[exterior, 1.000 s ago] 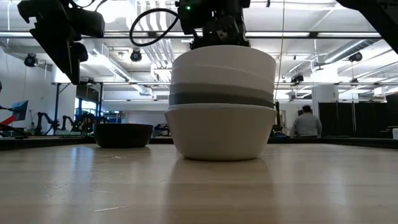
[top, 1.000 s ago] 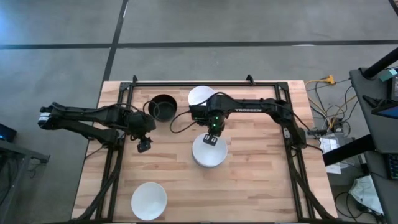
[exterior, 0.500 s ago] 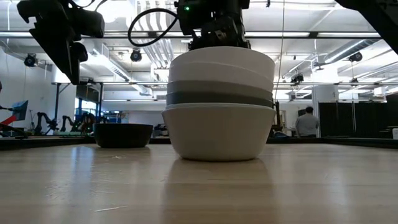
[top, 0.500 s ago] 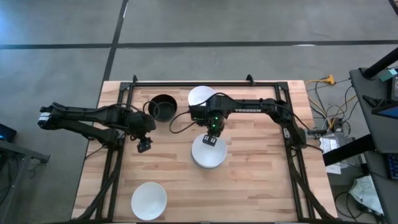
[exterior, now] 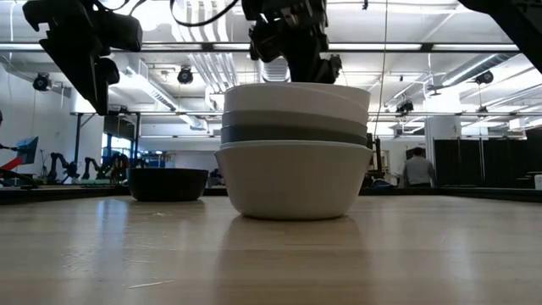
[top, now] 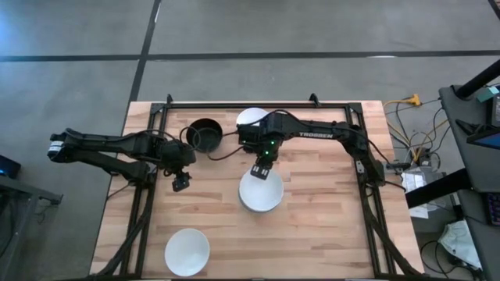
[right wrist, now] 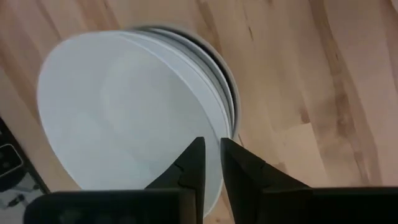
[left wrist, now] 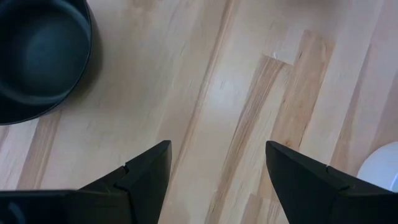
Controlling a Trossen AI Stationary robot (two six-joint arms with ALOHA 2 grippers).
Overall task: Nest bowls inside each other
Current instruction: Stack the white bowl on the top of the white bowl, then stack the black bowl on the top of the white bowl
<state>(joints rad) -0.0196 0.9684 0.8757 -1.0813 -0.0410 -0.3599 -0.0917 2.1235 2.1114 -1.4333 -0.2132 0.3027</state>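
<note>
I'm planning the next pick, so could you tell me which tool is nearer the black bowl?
Left. The left tool hangs just beside the black bowl; the right tool is farther off, above the stack.

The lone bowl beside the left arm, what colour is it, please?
Black bowl; the high view shows it best.

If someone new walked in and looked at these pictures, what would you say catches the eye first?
The stack of nested bowls at the table's centre stands out, a dark grey band showing between white ones. The right end effector hangs just above its far rim, fingers slightly apart and holding nothing. A black bowl sits toward the back left, a lone white bowl at the front left, and the left end effector waits open between them.
</note>
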